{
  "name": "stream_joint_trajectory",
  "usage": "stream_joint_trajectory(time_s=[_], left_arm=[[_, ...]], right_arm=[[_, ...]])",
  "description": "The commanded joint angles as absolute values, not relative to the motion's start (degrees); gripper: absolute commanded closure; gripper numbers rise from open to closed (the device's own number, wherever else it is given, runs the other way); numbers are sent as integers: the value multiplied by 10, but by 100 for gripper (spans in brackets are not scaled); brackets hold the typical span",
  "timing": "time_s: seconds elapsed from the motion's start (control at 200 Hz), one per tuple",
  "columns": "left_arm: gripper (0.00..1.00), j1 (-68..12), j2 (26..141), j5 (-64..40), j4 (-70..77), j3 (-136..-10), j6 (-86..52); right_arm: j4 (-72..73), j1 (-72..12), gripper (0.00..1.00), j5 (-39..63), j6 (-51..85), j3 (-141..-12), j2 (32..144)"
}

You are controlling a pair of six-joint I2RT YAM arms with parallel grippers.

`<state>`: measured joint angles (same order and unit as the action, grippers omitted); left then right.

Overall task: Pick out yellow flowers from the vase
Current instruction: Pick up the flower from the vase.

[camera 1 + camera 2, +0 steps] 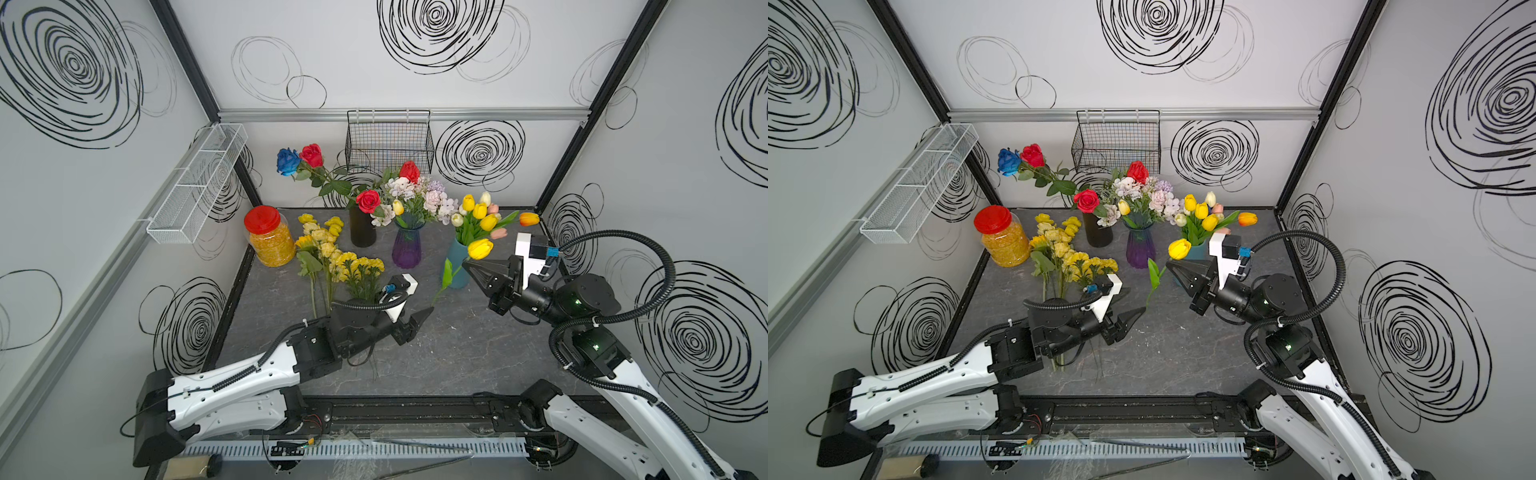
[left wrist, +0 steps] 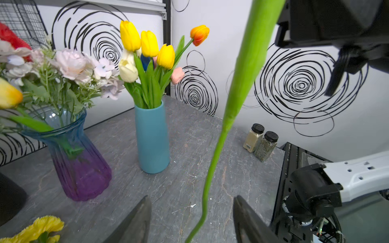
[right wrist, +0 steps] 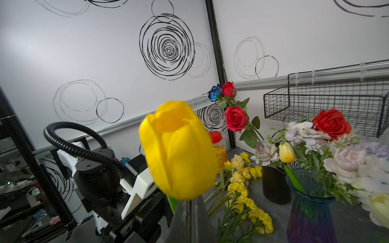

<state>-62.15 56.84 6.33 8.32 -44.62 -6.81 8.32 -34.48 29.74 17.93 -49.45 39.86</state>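
A yellow tulip (image 1: pixel 480 248) (image 3: pixel 179 149) hangs in the air beside the teal vase (image 1: pixel 453 251). My right gripper (image 1: pixel 467 266) (image 3: pixel 190 202) is shut on its stem just under the bloom. The long green stem (image 2: pixel 212 160) runs down between the fingers of my left gripper (image 1: pixel 428 311) (image 2: pixel 192 196), whose jaws stand apart on either side without touching it. More yellow tulips (image 1: pixel 478 210) stand in the teal vase, and one (image 1: pixel 397 207) in the purple glass vase (image 1: pixel 407 247). A pile of yellow flowers (image 1: pixel 332 249) lies on the table at the left.
A black vase (image 1: pixel 363 230) with red and blue roses stands at the back. A red-lidded jar (image 1: pixel 270 241) sits at the back left. Two spice jars (image 2: pixel 261 141) stand by the right wall. Wire baskets (image 1: pixel 388 141) (image 1: pixel 199 183) hang on the walls.
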Motion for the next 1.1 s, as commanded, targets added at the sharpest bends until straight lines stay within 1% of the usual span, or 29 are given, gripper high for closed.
stream_joint_trajectory(time_s=[0.0, 0.22, 0.415, 0.635, 0.781, 0.806, 0.846, 0.891, 0.986, 1.096], left_arm=[[40, -624, 580, 9, 131, -468, -53], [55, -627, 583, 12, 136, -462, -58], [76, -627, 587, 13, 141, -455, -61], [89, -631, 600, 12, 137, -460, -60], [91, -632, 605, 15, 136, -461, -60], [87, -634, 604, 18, 135, -461, -60], [74, -635, 604, 24, 134, -461, -61], [70, -635, 604, 25, 133, -460, -59], [70, -636, 605, 28, 130, -462, -58], [80, -637, 607, 25, 128, -463, -56]], right_arm=[[95, -366, 100, 279, 170, -486, 394], [101, -383, 100, 270, 168, -478, 395], [104, -391, 100, 264, 167, -475, 400], [106, -398, 100, 258, 167, -470, 404], [106, -400, 100, 255, 165, -468, 405], [106, -400, 100, 255, 164, -468, 405], [106, -401, 100, 254, 164, -468, 405], [107, -401, 100, 253, 164, -468, 405], [105, -403, 100, 253, 164, -468, 406], [105, -403, 100, 249, 163, -468, 406]])
